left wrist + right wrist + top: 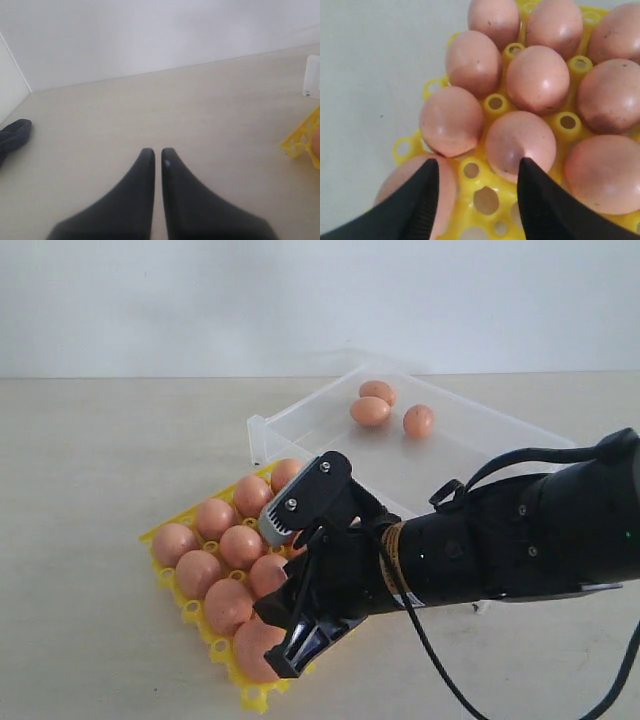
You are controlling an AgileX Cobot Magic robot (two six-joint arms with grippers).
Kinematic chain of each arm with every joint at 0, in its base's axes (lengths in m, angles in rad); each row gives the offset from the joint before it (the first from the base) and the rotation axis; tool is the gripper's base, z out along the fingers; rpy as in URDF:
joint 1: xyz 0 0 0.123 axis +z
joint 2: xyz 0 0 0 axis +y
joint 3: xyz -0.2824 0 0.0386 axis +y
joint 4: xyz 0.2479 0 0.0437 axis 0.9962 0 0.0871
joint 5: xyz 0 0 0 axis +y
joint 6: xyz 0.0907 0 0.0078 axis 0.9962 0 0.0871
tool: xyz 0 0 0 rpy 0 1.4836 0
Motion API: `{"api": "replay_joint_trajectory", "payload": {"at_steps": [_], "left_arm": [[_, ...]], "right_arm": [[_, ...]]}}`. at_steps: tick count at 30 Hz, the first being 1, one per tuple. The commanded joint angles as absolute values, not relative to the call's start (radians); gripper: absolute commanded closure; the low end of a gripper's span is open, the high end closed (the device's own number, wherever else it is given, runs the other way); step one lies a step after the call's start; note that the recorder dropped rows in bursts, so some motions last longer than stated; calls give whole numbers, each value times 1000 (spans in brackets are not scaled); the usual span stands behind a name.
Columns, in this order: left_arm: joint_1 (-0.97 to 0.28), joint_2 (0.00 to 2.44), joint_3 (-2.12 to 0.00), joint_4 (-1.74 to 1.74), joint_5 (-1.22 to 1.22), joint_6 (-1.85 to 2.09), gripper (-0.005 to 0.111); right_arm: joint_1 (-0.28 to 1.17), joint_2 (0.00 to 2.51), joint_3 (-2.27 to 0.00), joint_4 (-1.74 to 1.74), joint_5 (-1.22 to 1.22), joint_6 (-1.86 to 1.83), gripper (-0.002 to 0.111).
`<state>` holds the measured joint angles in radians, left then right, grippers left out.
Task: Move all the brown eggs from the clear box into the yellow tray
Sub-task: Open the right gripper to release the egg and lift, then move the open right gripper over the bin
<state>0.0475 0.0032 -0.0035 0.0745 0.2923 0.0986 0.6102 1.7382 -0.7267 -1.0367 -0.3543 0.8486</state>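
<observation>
R gripper [283, 595] sits over the near end of the yellow tray [190, 612], lower left of the ext. view. Its jaws are spread and nothing is between them. The R wrist view shows the two black fingers [420, 200] straddling a bare yellow peg and an empty cup. One finger overlaps the corner egg, the other overlaps the egg beside it; can't tell if either touches. Most brown eggs [215, 518] are already seated in the tray, packed in rows, ten countable in the wrist view. Three more eggs lie loose at the far end of the clear box [262, 435], upper centre, well apart from the gripper. Two of them are just beside each other, the third is near. Eggs are smooth, matte, pinkish-tan ovals, a few w/ tiny dark specks. Tray is glossy openwork plastic w/ ring-topped pegs btwn cups. Box is see-through, low-walled, w/ a flanged rim, just behind the tray. Arm is black, w/ a grey ribbed camera above the fingers. The specks show only in the wrist view, the box only in the ext. view. L gripper [157, 152] shows in its own view only. It is closed to a thin slit, empty, above the bare beige table [150, 100], w/ a tray corner at the right edge of that frame.
</observation>
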Motion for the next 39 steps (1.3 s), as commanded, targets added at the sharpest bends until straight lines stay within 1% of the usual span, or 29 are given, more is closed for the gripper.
{"api": "replay_joint_trajectory", "payload": {"at_steps": [1, 5, 8, 12, 15, 17, 18, 19, 20, 21, 25, 29, 30, 31, 32, 33, 34, 36, 39], "left_arm": [[49, 0, 0, 76, 293, 95, 103], [49, 0, 0, 76, 293, 95, 103], [49, 0, 0, 76, 293, 95, 103], [49, 0, 0, 76, 293, 95, 103], [49, 0, 0, 76, 293, 95, 103], [49, 0, 0, 76, 293, 95, 103], [49, 0, 0, 76, 293, 95, 103], [49, 0, 0, 76, 293, 95, 103], [49, 0, 0, 76, 293, 95, 103], [49, 0, 0, 76, 293, 95, 103], [49, 0, 0, 76, 293, 95, 103], [49, 0, 0, 76, 293, 95, 103], [49, 0, 0, 76, 293, 95, 103], [49, 0, 0, 76, 293, 95, 103], [49, 0, 0, 76, 293, 95, 103], [49, 0, 0, 76, 293, 95, 103], [49, 0, 0, 76, 293, 95, 103], [49, 0, 0, 76, 293, 95, 103], [49, 0, 0, 76, 293, 95, 103]], "right_arm": [[608, 1725, -721, -1034, -395, 852, 66], [608, 1721, -721, -1032, -470, 850, 66], [608, 1687, -721, -1026, -482, 805, 66], [608, 1578, -731, -1003, -488, 744, 66], [608, 1490, -776, -1003, -427, 746, 67], [608, 1448, -833, -996, -284, 766, 75], [608, 1442, -862, -996, -214, 784, 82], [608, 1439, -909, -996, -118, 801, 95], [608, 1439, -941, -996, -43, 812, 104], [608, 1446, -982, -996, 68, 823, 108], [608, 1505, -1139, -986, 380, 771, 108], [594, 1625, -1346, -832, 689, 463, 108], [553, 1706, -1474, -690, 807, 313, 108], [522, 1750, -1541, -602, 854, 252, 108], [459, 1834, -1683, -368, 955, 113, 108], [423, 1880, -1752, -234, 1037, 25, 108], [361, 1971, -1862, 0, 1221, -116, 108], [318, 2047, -1929, 259, 1221, -202, 108], [348, 2056, -1930, 426, 1221, -374, 108]]}}
